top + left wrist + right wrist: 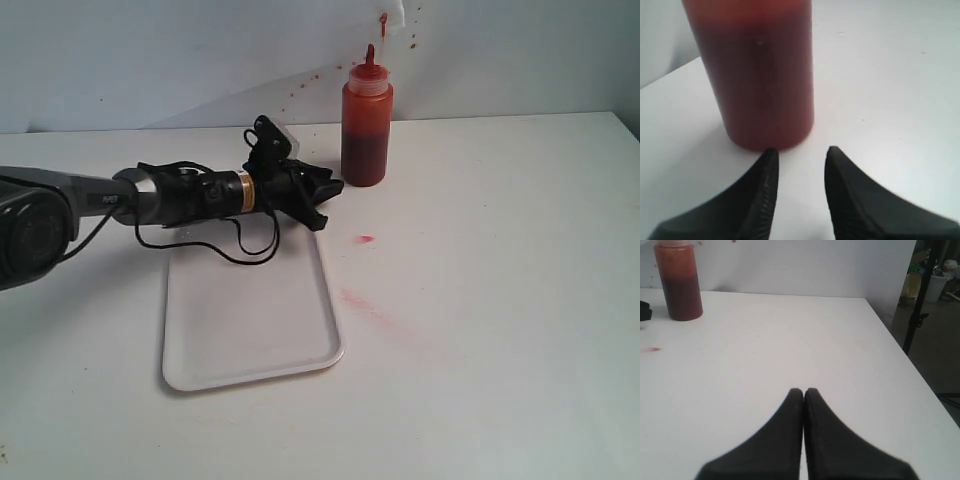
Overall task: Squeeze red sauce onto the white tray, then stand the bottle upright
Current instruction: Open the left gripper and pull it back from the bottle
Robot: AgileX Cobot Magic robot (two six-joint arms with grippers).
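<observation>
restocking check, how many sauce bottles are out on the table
1: the bottle stands upright at the back of the table, beyond the white tray. None seems hidden.

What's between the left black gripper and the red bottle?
Only bare white table lies between the left gripper and the translucent red plastic squeeze bottle, seen in the left wrist view.

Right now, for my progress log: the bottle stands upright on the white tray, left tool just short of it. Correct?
No: the bottle stands upright on the table beyond the white tray, not on it, as the exterior view shows.
</observation>
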